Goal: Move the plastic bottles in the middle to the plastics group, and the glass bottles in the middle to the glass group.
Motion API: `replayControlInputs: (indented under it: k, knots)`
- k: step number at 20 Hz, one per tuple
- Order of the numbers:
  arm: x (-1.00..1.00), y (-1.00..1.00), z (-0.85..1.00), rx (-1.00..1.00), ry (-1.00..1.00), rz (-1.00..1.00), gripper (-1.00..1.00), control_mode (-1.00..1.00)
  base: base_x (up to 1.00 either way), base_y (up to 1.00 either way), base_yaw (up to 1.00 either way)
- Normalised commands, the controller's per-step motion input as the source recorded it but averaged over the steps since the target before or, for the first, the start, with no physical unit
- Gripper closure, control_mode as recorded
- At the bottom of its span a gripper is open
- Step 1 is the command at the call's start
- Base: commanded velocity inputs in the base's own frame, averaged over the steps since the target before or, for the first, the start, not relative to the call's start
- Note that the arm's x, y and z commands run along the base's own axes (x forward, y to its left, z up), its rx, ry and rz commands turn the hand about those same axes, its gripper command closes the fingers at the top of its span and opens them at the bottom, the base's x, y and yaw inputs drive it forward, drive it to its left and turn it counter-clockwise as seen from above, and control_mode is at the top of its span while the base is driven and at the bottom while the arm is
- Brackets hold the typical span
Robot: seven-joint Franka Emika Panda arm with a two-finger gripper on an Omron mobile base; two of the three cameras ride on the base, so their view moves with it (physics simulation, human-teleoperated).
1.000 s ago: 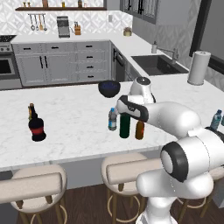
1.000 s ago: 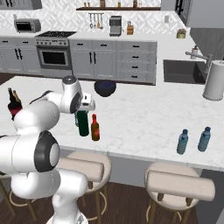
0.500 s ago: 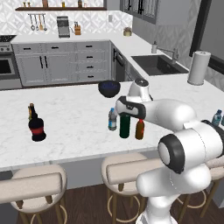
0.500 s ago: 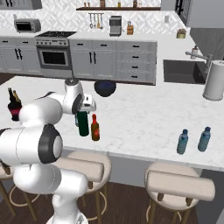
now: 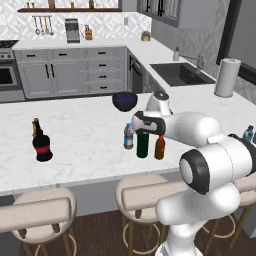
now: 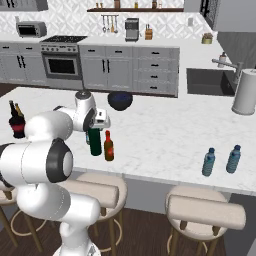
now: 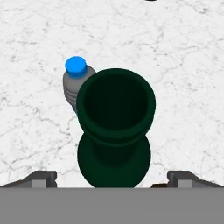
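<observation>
Three bottles stand mid-counter: a small clear plastic bottle with a blue cap, a tall dark green glass bottle and an amber glass bottle with a red top. My gripper hangs open straight above the green bottle's mouth, one fingertip on each side and clear of the neck. The plastics group of bluish bottles stands at the right. The glass group, a squat black bottle and a slim brown one, stands at the left.
A dark bowl sits on the counter just behind the middle bottles. A paper towel roll stands at the far right near the sink. Stools line the near edge.
The hand has come down and forward a little and settled over the green bottle. The jaws stay open and no bottle has moved.
</observation>
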Motion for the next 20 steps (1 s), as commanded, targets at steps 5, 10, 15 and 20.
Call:
replayControlInputs:
  k: [5,10,15,20]
  knots:
    - [0.02,0.0,-0.05,0.0,0.0,0.01,-1.0,-1.0,0.0,0.0,0.0]
    - [0.05,0.0,-0.14,0.0,0.0,0.01,-1.0,-1.0,0.0,0.0,0.0]
    - [0.0,0.0,-0.07,0.0,0.0,0.0,-1.0,-1.0,0.0,0.0,0.0]
    - [0.04,0.0,0.0,0.0,-0.02,0.0,-1.0,-1.0,0.0,0.0,0.0]
